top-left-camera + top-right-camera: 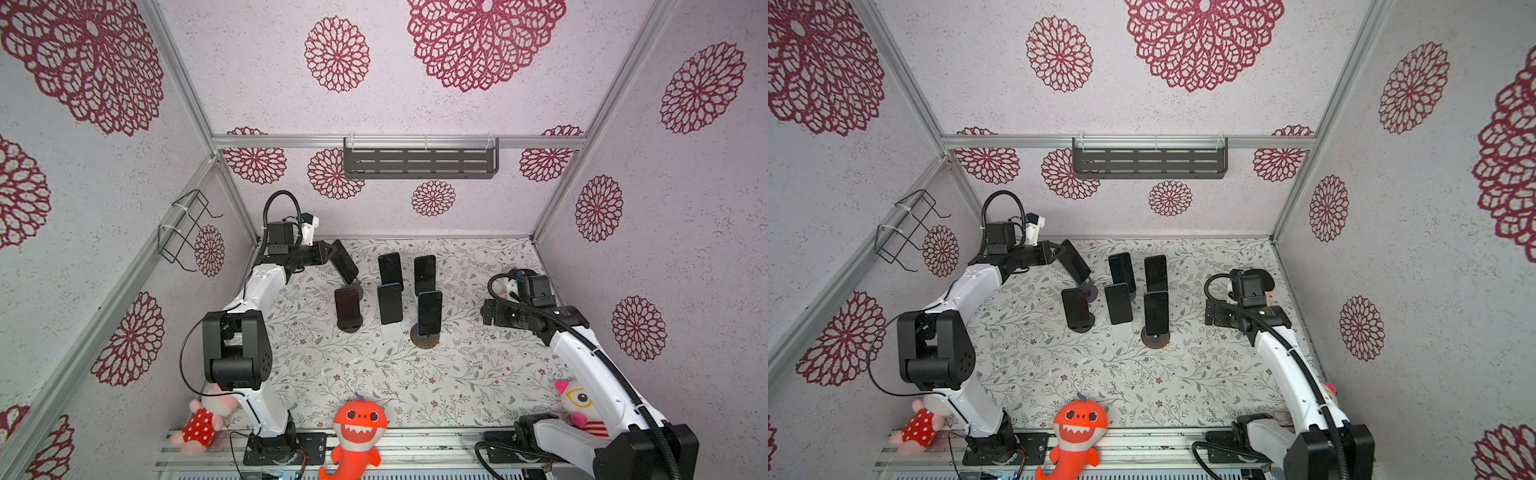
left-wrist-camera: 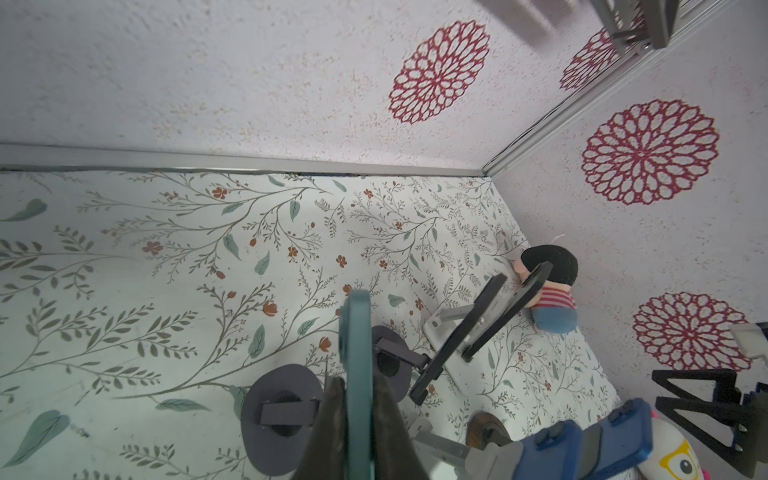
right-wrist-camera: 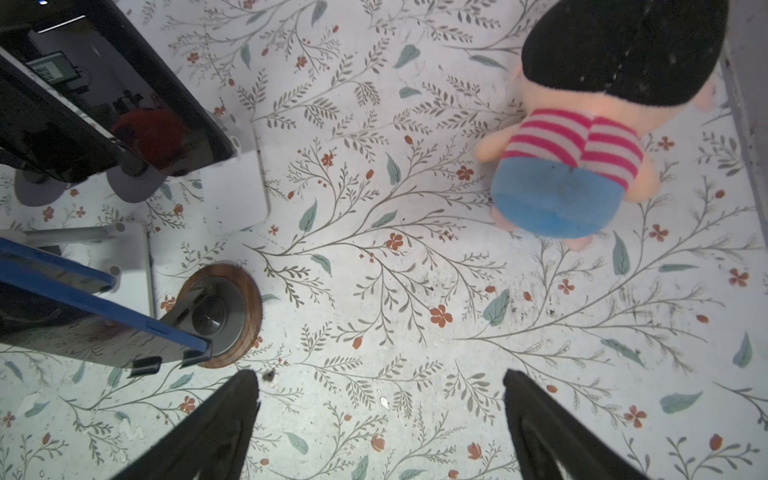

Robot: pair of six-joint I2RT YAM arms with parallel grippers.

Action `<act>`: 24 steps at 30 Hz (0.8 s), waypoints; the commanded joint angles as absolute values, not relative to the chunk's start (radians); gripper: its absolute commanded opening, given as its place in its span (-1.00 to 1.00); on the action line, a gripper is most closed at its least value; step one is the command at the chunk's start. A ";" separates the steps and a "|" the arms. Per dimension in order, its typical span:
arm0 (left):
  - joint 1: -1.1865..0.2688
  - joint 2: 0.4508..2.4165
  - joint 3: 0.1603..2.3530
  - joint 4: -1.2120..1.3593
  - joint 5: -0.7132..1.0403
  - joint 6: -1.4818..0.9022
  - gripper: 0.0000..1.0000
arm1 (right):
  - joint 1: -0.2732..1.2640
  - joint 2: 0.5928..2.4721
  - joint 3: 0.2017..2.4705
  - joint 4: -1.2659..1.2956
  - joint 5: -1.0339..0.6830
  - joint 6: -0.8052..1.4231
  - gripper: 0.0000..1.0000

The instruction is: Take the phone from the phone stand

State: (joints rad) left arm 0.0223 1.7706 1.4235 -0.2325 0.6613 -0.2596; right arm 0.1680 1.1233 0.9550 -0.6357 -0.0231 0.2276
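Floral bench (image 1: pixel 374 374): we see the left hand (image 2: pixel 356 384) clenched on the phone (image 2: pixel 355 332) above its grey stand (image 2: pixel 282 401), right hand (image 3: pixel 380 374) released. Next, we judge: lay it down.

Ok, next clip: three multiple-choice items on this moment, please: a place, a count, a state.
1. The orange shark plush sits: A) at the front edge of the table, B) on the wall shelf, C) in the wire basket.
2. Phones in all: A) four, B) six, C) nine.
3. The left gripper is: A) open, B) shut on a plush, C) shut on a phone.
1A, near edge in both top views; 2B, five standing plus one held; 3C, fingers pinch its teal edge.
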 commanded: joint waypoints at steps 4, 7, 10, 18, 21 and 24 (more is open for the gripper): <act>0.016 1.646 1.477 -0.273 0.638 -0.360 -1.00 | 0.199 1.103 1.072 -0.677 -0.062 0.185 0.83; -0.007 1.591 1.475 -0.287 0.621 -0.472 -1.00 | 0.225 1.113 1.143 -0.693 -0.080 0.172 0.70; -0.059 1.537 1.481 -0.328 0.631 -0.520 -1.00 | 0.265 1.149 1.231 -0.737 -0.086 0.164 0.58; -0.180 1.462 1.466 -0.355 0.699 -0.724 -1.00 | 0.470 1.269 1.440 -0.755 -0.070 0.093 0.49; -0.255 1.486 1.466 -0.368 0.744 -0.759 -1.00 | 0.531 1.337 1.509 -0.752 -0.088 0.066 0.45; -0.298 1.518 1.467 -0.388 0.803 -0.783 -1.00 | 0.585 1.409 1.571 -0.750 -0.114 0.026 0.45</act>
State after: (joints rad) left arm -0.2642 1.4952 1.4548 -0.3855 0.7120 -0.7090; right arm 0.5495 1.3743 1.5143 -0.7406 -0.0872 0.0853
